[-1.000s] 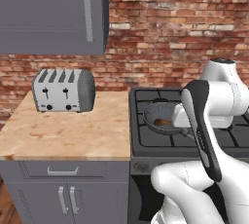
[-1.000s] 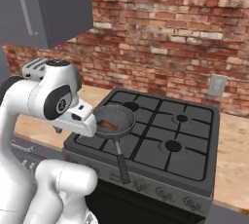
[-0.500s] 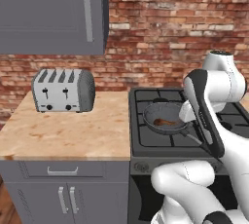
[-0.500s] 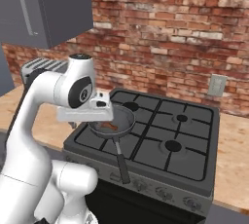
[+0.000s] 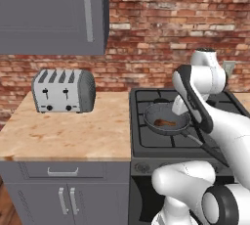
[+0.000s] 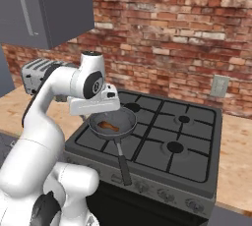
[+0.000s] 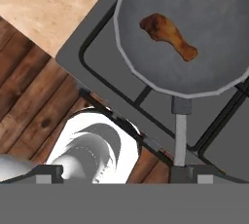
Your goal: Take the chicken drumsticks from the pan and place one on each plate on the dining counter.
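Observation:
The round dark grey pan (image 5: 152, 124) (image 6: 130, 117) (image 7: 214, 38) sits on the stove's front left burner, its long handle pointing toward the stove's front edge. One reddish-brown chicken drumstick (image 5: 164, 122) (image 6: 107, 126) (image 7: 168, 35) lies inside it. My gripper (image 6: 98, 114) (image 5: 179, 107) (image 7: 119, 175) hangs above the pan's near side, open, fingers wide apart with nothing between them and clear of the drumstick. The plates and the dining counter are out of view.
The black gas stove (image 6: 170, 139) has raised grates around the pan. A silver toaster (image 5: 63, 91) stands on the wooden worktop (image 5: 63, 133) to the stove's left. A grey wall cabinet (image 5: 49, 13) hangs above it. A brick wall runs behind, with an outlet (image 6: 218, 85).
The arm has swung up and forward, carrying the hand from beside the pan to above its near side. The jaws stay open. Pan and drumstick have not moved.

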